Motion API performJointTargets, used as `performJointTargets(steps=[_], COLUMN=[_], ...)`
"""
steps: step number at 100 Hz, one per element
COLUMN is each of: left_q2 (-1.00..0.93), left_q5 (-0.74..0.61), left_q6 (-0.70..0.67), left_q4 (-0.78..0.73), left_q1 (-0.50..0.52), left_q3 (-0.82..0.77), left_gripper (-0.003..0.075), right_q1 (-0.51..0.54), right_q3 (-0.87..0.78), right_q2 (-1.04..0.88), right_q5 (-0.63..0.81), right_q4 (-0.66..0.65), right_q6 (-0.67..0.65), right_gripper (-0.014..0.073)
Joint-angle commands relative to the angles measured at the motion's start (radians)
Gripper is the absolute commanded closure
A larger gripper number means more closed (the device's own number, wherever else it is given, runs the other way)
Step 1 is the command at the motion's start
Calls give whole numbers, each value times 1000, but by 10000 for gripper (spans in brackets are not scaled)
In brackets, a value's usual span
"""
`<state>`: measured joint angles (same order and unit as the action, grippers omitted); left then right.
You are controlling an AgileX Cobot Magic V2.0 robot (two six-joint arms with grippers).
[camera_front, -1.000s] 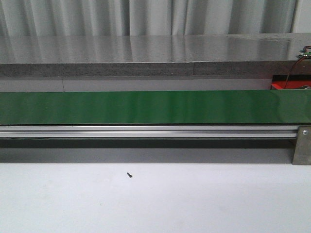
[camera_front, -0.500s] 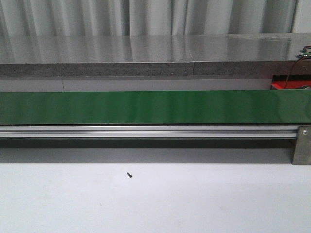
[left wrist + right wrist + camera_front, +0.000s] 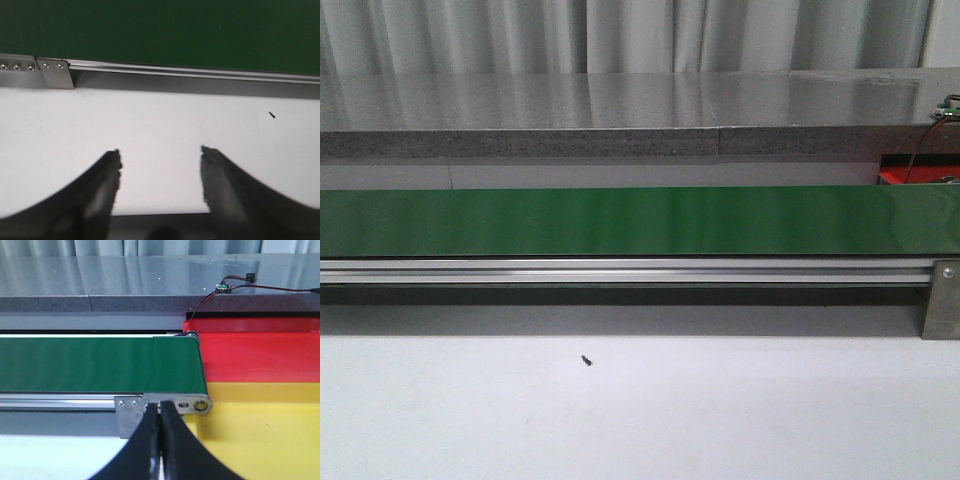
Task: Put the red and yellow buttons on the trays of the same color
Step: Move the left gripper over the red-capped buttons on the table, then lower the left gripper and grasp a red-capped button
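Note:
No red or yellow button shows in any view. The green conveyor belt [image 3: 620, 221] runs across the table and carries nothing. In the right wrist view the red tray [image 3: 260, 357] and the yellow tray [image 3: 265, 435] lie beside the belt's end [image 3: 170, 370]. A corner of the red tray shows in the front view [image 3: 918, 177]. My right gripper [image 3: 160, 407] is shut and empty, in front of the belt's end bracket. My left gripper [image 3: 160, 152] is open and empty above the white table, short of the belt [image 3: 160, 30]. Neither gripper shows in the front view.
An aluminium rail [image 3: 620, 270] runs along the belt's near side, with a bracket [image 3: 942, 300] at its right end. A small dark speck [image 3: 586, 360] lies on the white table [image 3: 640, 420]. A grey ledge [image 3: 620, 110] with wires [image 3: 235, 285] stands behind the belt.

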<state>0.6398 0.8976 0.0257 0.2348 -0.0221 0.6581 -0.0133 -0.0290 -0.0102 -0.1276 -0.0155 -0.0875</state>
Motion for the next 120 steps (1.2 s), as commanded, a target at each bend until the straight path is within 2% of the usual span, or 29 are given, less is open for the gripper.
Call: performJointTargets(steps=[1,16,27,40,66,120], left_q2=[6,6,25,70,211,560], left_q5=[-46,-20,85,164,156,-4], left_q6=[-12,-50,-133,-142,-142,-140], left_q4=[19,-18,-141,-268,-325,-341], left_q1=[-7,-3,25,88,241,469], left_q3=[35,42,90,178,318,326], left_gripper=[120,113,113,113,113,113], right_q1=[-2,-2,-2,-2,-2,-2], right_q3=[19,19,19,19,19,19], right_q2=[-18,-18,-18,-18,-18,-18], right_q5=[81,81,81,81,81,81], right_q4=[-13,-13,-13,-13,-13,-13], right_q6=[3,3,3,3,3,3], right_gripper=[664,664,664,664,664,664])
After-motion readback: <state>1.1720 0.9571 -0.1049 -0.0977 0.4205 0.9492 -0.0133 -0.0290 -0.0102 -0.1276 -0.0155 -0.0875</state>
